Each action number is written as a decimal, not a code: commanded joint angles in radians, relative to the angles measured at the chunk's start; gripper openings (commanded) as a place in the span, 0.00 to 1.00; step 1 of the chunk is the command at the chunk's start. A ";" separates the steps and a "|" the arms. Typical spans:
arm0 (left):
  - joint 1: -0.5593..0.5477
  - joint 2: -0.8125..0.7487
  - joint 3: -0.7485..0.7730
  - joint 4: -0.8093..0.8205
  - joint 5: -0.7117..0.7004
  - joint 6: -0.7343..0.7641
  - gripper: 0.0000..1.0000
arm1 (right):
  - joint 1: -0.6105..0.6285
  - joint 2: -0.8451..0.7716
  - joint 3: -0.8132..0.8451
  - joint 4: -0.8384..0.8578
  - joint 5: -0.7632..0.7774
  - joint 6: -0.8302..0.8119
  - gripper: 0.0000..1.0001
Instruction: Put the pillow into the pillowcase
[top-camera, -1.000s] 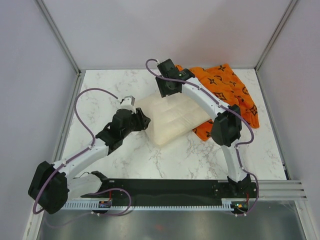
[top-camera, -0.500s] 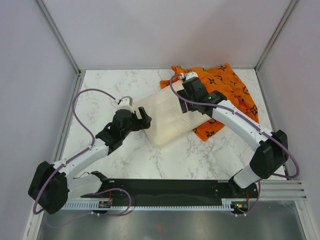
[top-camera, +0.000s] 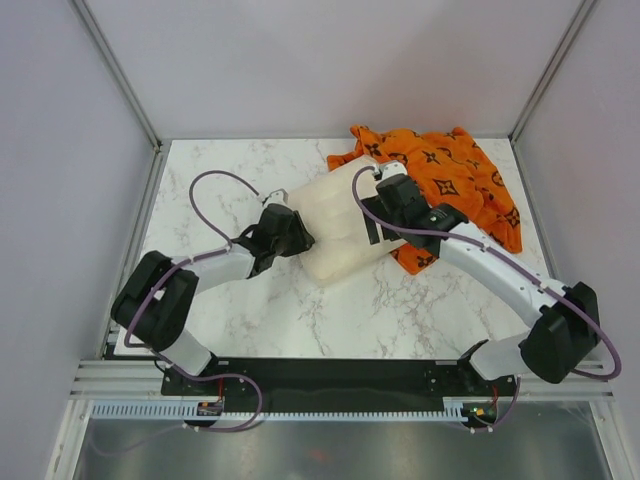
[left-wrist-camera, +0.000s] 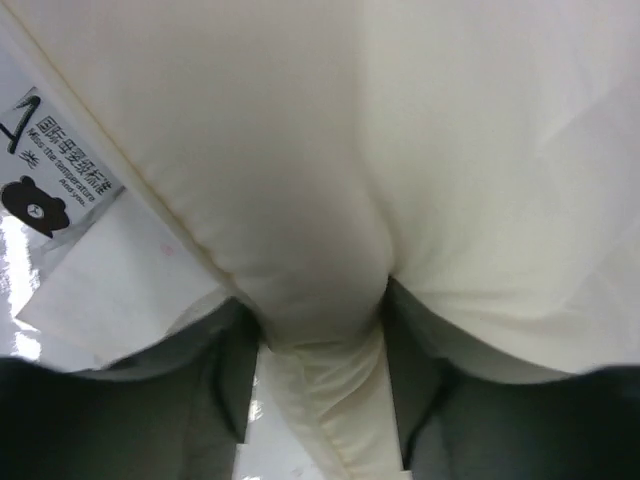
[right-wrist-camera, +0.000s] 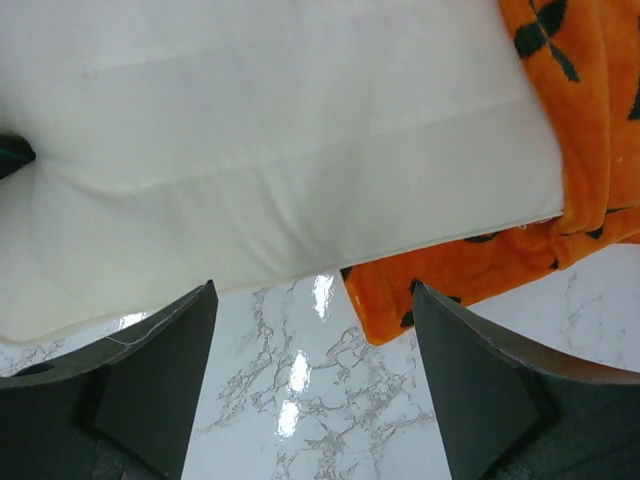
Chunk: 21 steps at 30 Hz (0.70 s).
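Top external view shows us the pillow (top-camera: 335, 225) lying centrally, long axis pointing far-right, toward the pillowcase (top-camera: 455, 180). Our left gripper (left-wrist-camera: 318, 330) is clamped on its near-left edge; our right gripper (right-wrist-camera: 312, 300), jaws apart, hovers nearer the pillowcase.

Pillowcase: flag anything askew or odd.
The pillowcase is crumpled and bunched in the far right corner, not spread flat. The pillow lies diagonally, one end overlapping it, its opposite edge pinched in the left gripper.
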 joint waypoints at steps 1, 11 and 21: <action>0.000 0.081 0.051 0.080 -0.012 -0.051 0.42 | 0.002 -0.091 -0.061 0.049 -0.024 0.032 0.87; 0.086 -0.037 0.265 -0.124 -0.046 0.025 0.02 | 0.002 -0.210 -0.347 0.228 0.022 0.122 0.90; 0.141 -0.148 0.341 -0.239 -0.001 0.078 0.02 | 0.016 0.028 -0.373 0.378 0.092 0.176 0.80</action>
